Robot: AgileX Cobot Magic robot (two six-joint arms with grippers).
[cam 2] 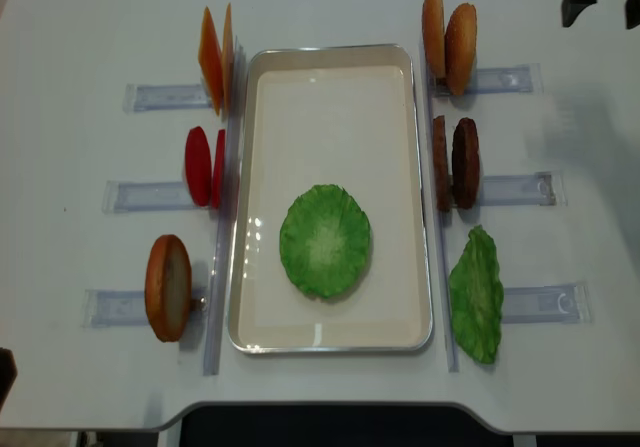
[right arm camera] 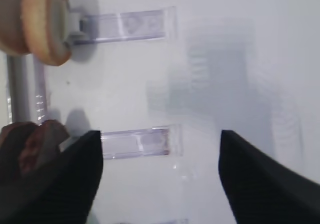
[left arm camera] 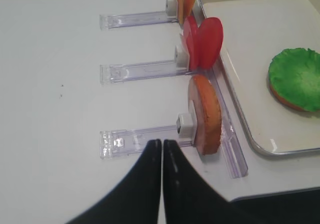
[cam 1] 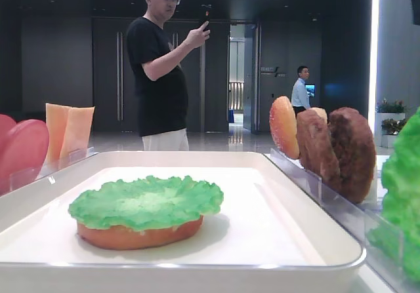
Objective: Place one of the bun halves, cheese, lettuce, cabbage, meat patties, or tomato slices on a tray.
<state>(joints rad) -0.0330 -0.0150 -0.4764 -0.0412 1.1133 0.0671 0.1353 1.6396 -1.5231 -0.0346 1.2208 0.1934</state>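
Left gripper (left arm camera: 162, 146): jaws pressed together, holding nothing, above the white surface (left arm camera: 60, 58); just ahead of them, a bun half (left arm camera: 205, 114) upright in a clear holder (left arm camera: 140, 139). Right gripper (right arm camera: 160, 154): jaws spread, empty; meat patties (right arm camera: 30, 139) beside the left jaw. Tray (cam 2: 330, 72): lettuce (cam 2: 325, 240) lay flat in it. The high exterior and left wrist views showed a bun half (cam 1: 138, 235) beneath the lettuce. No legible writing.

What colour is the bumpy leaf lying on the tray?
Bright green. The lettuce shows best in the overhead exterior view, lying on the white tray.
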